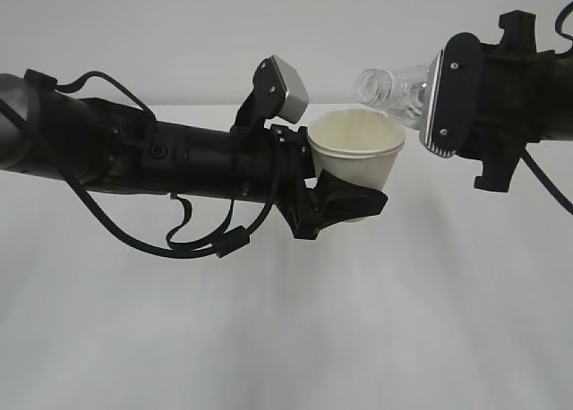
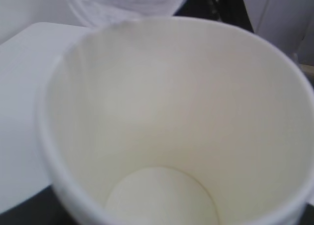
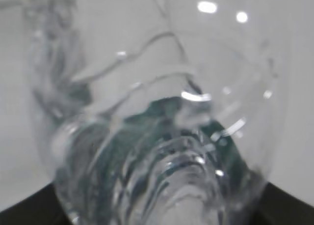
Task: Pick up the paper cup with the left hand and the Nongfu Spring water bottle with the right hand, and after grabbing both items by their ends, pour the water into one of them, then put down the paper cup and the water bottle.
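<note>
The white paper cup [image 1: 358,152] hangs in the air, leaning slightly, with my left gripper [image 1: 352,184] shut on its lower part. Its pale inside [image 2: 171,112] fills the left wrist view, and I see no liquid at its bottom. The clear ribbed Nongfu Spring water bottle [image 1: 394,88] lies nearly level, its open neck just above the cup's far rim. My right gripper [image 1: 439,95] is shut on the bottle's rear end. Up close, the bottle [image 3: 162,136] shows a curved water edge [image 3: 162,38] inside. No stream shows between neck and cup. The wrist views show the dark finger tips of both grippers at their lower corners.
The white table [image 1: 286,338] lies well below both arms, with a plain pale wall behind it. A black cable [image 1: 206,240] loops down under the left arm.
</note>
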